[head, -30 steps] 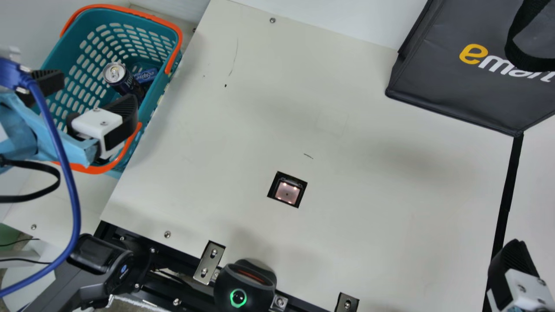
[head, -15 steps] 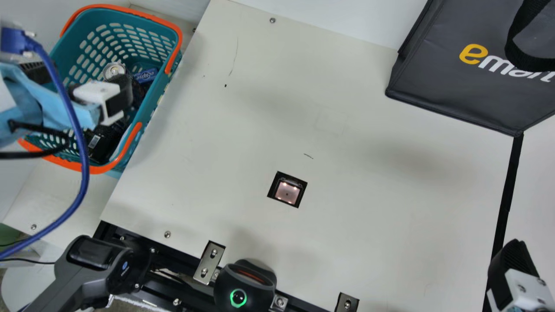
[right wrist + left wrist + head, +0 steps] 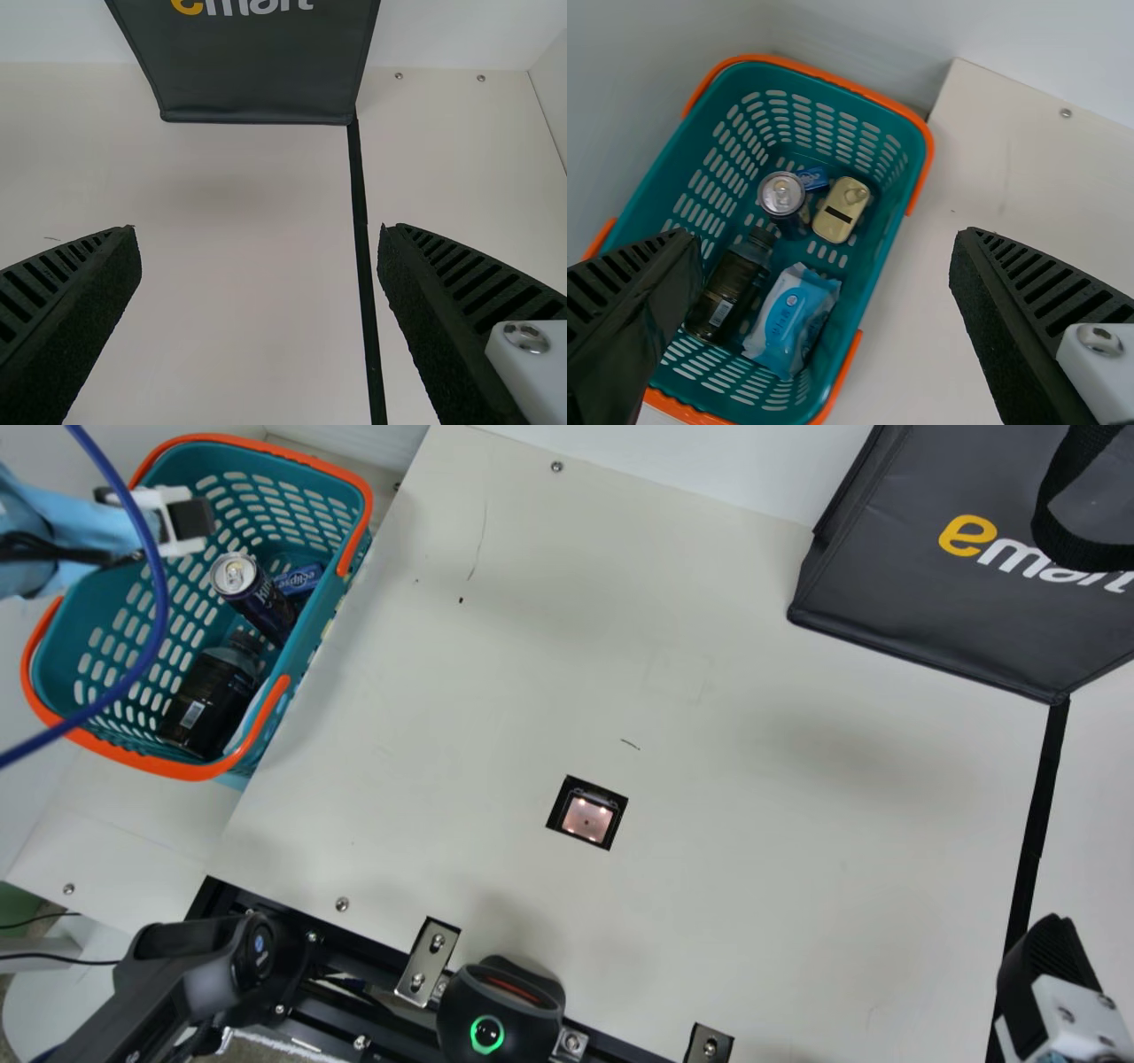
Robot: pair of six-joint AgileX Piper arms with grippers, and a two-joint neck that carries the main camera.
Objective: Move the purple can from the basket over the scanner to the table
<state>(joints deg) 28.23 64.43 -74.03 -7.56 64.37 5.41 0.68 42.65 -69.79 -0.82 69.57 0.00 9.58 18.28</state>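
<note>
In the main view, the purple can (image 3: 266, 607) sits inside the basket (image 3: 321, 615) at 10 o'clock, a dark bottle (image 3: 213, 700) at its 7 o'clock. The left gripper (image 3: 189, 519), also at 10 o'clock, spreads its 2 fingers wide, gripping nothing. The right gripper (image 3: 1050, 965), at 4 o'clock, is likewise wide and empty.

One basket (image 3: 306, 633), one bag (image 3: 939, 593), one scanner window (image 3: 586, 817). Five items in basket: one purple can (image 3: 261, 602), one dark bottle (image 3: 731, 288), one gold tin (image 3: 841, 210), one small blue pack (image 3: 813, 179), one blue-and-white packet (image 3: 788, 323).
</note>
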